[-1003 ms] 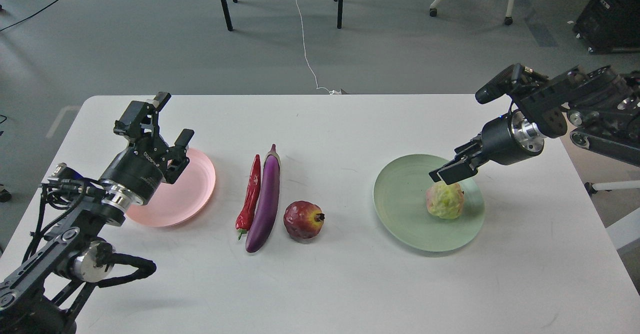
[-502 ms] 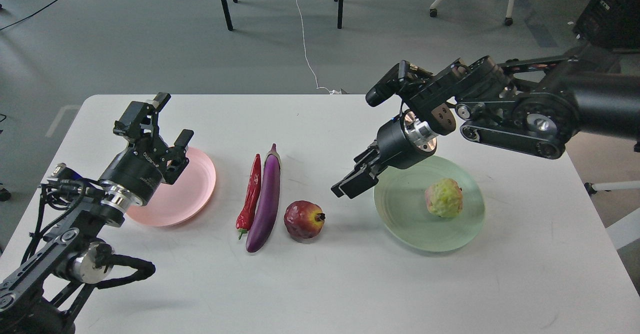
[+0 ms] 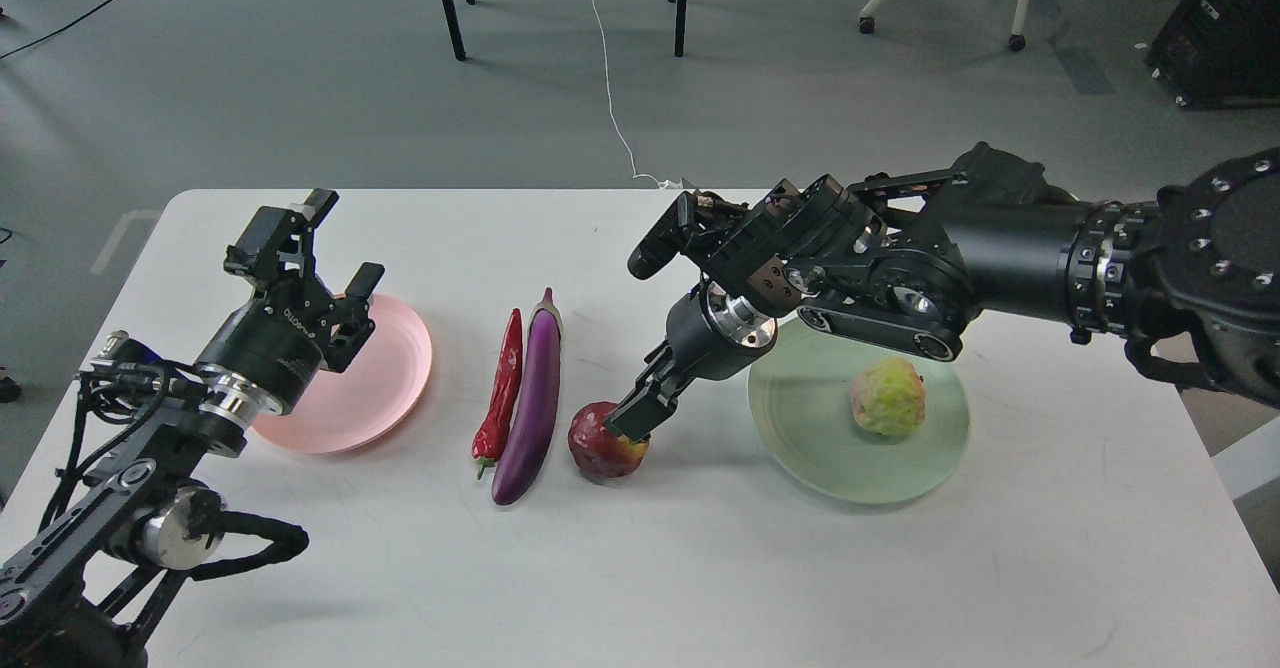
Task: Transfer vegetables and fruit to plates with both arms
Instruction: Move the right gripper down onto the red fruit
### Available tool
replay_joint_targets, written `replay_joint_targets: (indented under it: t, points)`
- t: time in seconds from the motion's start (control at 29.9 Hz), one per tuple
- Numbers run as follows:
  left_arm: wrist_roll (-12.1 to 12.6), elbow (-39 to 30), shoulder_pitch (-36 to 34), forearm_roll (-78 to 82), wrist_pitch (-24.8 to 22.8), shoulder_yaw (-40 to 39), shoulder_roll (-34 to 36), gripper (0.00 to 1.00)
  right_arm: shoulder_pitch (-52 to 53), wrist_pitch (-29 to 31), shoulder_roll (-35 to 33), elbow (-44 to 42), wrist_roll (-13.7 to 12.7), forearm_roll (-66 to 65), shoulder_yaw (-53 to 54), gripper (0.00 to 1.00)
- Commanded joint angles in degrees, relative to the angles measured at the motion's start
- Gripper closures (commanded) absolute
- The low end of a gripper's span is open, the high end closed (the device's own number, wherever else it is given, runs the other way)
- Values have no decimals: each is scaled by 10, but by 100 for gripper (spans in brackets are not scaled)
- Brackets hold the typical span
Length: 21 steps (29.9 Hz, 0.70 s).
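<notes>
A: Well, start with your pomegranate (image 3: pixel 603 443). Where do you see it?

B: It sits on the white table (image 3: pixel 700 568), just right of the purple eggplant (image 3: pixel 531 396). Your right gripper (image 3: pixel 632 416) reaches down toward its upper right side, fingertips just above the skin. You can't tell from this angle whether the fingers are spread or closed; they read as one dark block.

A: And the rest of your produce?

B: The red chili pepper (image 3: pixel 500 390) lies alongside the eggplant on its left, touching or nearly so, both running front to back. The bumpy yellow-green fruit (image 3: pixel 888 397) rests on the mint-green plate (image 3: pixel 800 428), toward its right half, well to the right of the pomegranate.

A: Your left side?

B: Your left gripper (image 3: pixel 326 251) hovers over the left edge of the pink plate (image 3: pixel 390 388), fingers pointing up and away and plainly apart, holding nothing. The pink plate holds nothing you can see, well left of the chili.
</notes>
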Motion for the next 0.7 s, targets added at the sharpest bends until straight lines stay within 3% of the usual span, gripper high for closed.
replay_joint_targets:
  t: [0.0, 0.33, 0.67]
  points:
    - [0, 0, 1, 0, 0, 0, 0, 2, -3, -1, 0, -9, 0, 1, 1, 6]
    - [0, 0, 1, 0, 0, 0, 4, 2, -6, -1, 0, 22, 0, 101, 3, 6]
    - [0, -3, 2, -1, 0, -1, 11, 2, -25, -42, 0, 21, 0, 100, -1, 6]
